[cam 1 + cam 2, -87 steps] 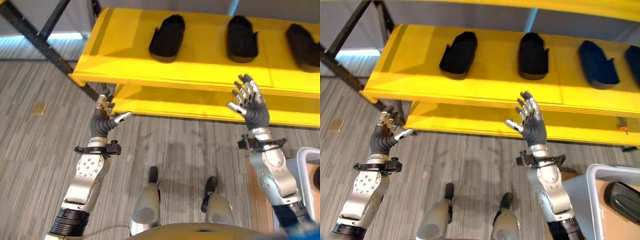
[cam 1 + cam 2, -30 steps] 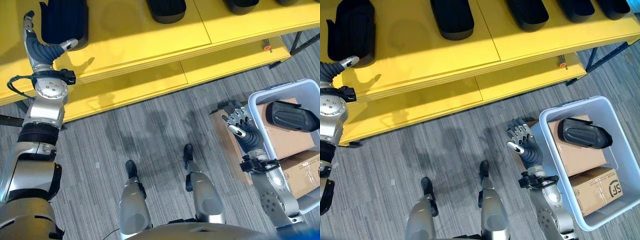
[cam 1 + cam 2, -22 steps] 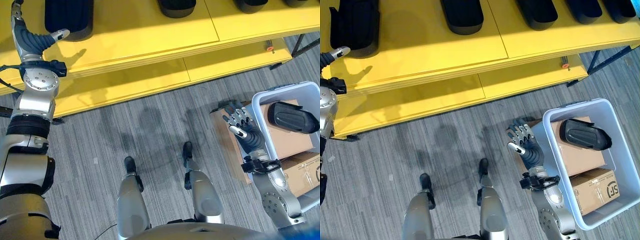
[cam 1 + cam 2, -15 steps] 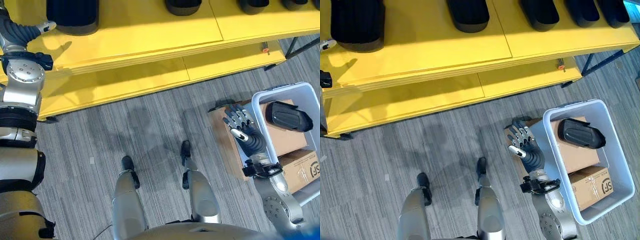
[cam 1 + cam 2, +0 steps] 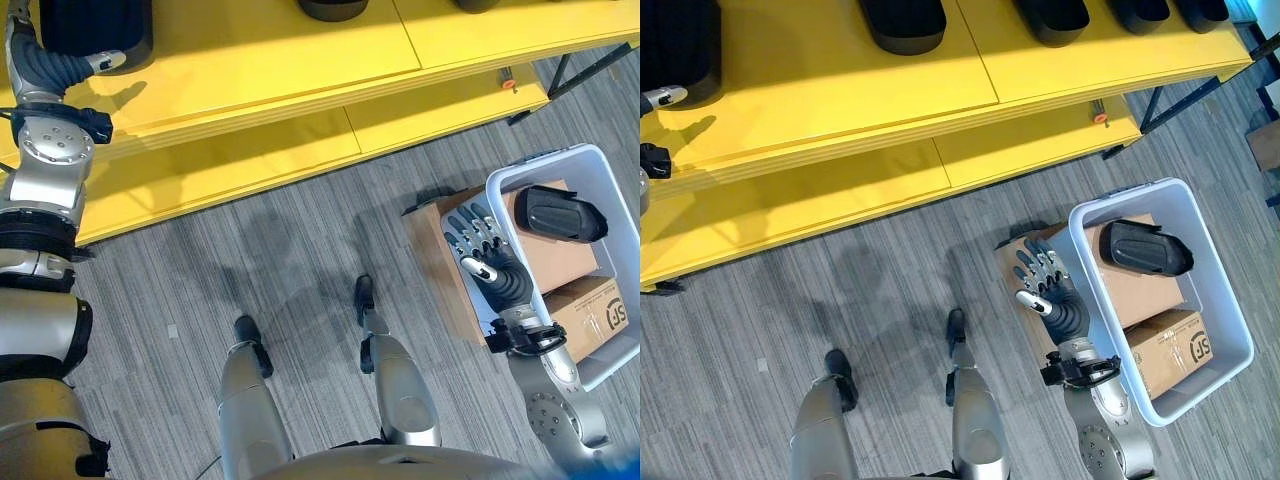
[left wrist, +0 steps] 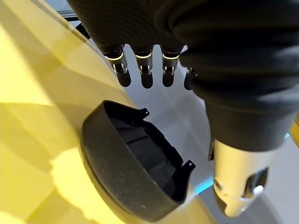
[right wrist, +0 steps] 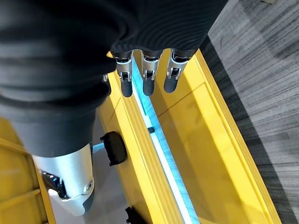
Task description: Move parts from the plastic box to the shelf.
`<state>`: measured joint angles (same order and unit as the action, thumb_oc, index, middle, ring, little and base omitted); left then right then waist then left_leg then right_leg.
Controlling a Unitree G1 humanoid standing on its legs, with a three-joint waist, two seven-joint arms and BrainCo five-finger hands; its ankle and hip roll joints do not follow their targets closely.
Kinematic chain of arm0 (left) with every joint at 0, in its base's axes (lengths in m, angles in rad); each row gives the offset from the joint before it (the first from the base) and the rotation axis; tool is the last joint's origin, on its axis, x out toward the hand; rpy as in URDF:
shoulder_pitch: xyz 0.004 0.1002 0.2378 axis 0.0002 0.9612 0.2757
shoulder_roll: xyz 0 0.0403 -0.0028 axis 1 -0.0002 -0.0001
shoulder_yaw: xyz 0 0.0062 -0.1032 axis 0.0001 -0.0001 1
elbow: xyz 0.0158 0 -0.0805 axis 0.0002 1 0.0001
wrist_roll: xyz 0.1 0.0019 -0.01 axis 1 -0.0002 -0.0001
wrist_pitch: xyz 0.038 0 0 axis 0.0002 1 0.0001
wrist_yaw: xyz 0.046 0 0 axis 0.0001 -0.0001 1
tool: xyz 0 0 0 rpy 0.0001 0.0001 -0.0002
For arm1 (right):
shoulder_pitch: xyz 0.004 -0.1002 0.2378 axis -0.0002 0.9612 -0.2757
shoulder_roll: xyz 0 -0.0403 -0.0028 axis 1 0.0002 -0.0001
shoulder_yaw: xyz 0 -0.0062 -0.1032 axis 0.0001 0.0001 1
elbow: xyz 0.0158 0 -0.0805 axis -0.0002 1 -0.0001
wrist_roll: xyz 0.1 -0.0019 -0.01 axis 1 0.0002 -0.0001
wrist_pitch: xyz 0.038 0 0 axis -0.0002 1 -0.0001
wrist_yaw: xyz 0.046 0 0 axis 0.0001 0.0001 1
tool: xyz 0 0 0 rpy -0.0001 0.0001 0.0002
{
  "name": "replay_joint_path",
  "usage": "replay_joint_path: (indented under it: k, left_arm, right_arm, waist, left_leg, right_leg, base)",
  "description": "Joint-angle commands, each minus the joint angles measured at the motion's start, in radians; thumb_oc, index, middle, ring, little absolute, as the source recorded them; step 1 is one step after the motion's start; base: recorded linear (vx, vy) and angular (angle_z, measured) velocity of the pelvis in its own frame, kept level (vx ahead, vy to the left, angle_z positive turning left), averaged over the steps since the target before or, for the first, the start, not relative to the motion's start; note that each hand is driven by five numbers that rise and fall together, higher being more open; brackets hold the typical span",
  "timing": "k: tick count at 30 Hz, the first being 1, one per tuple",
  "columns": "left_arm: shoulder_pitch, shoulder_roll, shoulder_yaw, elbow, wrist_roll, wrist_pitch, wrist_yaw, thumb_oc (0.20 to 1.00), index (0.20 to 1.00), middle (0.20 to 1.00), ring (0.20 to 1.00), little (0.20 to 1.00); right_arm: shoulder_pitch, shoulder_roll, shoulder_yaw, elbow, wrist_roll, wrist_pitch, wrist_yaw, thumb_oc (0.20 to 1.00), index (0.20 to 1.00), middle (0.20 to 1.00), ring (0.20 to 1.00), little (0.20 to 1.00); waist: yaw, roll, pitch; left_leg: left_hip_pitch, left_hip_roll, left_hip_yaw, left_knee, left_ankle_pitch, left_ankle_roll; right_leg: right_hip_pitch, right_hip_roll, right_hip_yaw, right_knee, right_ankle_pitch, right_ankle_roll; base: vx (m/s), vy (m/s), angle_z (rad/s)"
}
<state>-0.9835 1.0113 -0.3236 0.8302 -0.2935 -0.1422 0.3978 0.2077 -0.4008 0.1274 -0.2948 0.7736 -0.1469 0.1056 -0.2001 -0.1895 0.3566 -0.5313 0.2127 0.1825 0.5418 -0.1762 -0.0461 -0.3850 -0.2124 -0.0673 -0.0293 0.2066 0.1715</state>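
Since the earlier frames the head camera has swung from the shelf toward the plastic box [image 5: 1230, 325], so the box now sits at the robot's right and the whole scene has shifted; I read most of that as camera motion, not as movement of the things. My right hand [image 5: 1045, 280] has come down from in front of the shelf [image 5: 840, 90] and hangs just beside the near wall of the box, fingers straight and spread, holding nothing. My left hand [image 5: 55, 65] is raised at the shelf edge, just beside a black part [image 6: 135, 179] already lying on the yellow board; its fingers [image 6: 145, 70] are extended and relaxed, with nothing in them. The next part to move, a black part in the box [image 5: 1145, 250], rests on top of cardboard cartons [image 5: 1165, 350] at the far end of the box. It lies beyond the box wall, ahead and to the right of the right fingertips, well apart from them, with its long axis running roughly across the box. I judge the right hand to be much the nearer one. The coming reach would need to clear the rim, then close across the short axis of the part.
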Motion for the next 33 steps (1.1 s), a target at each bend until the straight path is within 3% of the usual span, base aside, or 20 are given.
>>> replay_joint_path:
  k: [1,33]
  left_arm:
    - [-0.055,0.080,0.051,0.005,0.003,-0.046,0.010,1.000,1.000,1.000,1.000,1.000]
    - [-0.094,0.023,-0.041,-0.047,0.069,-0.053,-0.028,1.000,1.000,1.000,1.000,1.000]
  right_arm:
    - [-0.006,-0.016,-0.049,-0.035,0.036,-0.058,0.012,1.000,1.000,1.000,1.000,1.000]
    - [0.038,-0.037,-0.067,-0.042,0.038,-0.054,0.044,1.000,1.000,1.000,1.000,1.000]
  waist:
    - [0.016,-0.009,-0.029]
    - [0.006,0.007,-0.025]
  left_leg:
    - [-0.028,0.005,-0.031,0.075,-0.106,-0.010]
    - [-0.058,-0.003,-0.037,0.112,-0.126,-0.002]
  right_leg:
    - [0.125,-0.078,-0.006,-0.043,-0.025,0.090]
    - [0.121,-0.086,-0.016,-0.042,-0.026,0.090]
  base:
    - [0.01,0.009,-0.03]
    - [0.00,-0.001,-0.01]
